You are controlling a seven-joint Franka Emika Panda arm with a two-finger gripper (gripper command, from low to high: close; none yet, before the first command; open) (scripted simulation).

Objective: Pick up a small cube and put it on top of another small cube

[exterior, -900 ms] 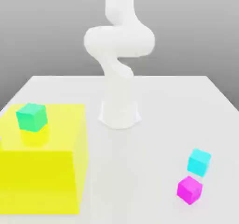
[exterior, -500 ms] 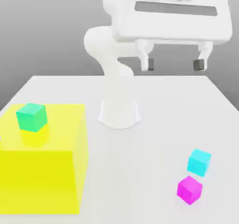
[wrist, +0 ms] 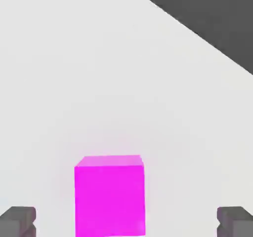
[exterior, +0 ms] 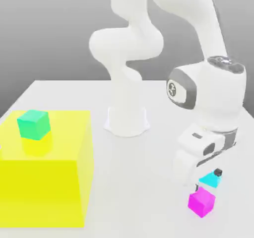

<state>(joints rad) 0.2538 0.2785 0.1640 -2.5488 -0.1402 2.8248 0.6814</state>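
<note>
Magenta cube (exterior: 201, 202) at the lower right of the exterior view, on the pale bench (exterior: 144, 182), near the end effector (exterior: 208, 180), which is low beside it. In the hand view, the cube sits in the lower part, between the widely parted fingertips (wrist: 19, 221), touching neither. Cyan cube (exterior: 210, 179) just behind, partly hidden. Green cube (exterior: 33, 125) atop the yellow block (exterior: 44, 182), at the exterior view's left.

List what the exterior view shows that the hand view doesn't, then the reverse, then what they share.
Exterior view: the arm's upper links, the yellow block with the green cube on top, and the cyan cube partly hidden.
Hand view: dark ground beyond the table's edge.
Both: the pink cube, the table and the open gripper.
</note>
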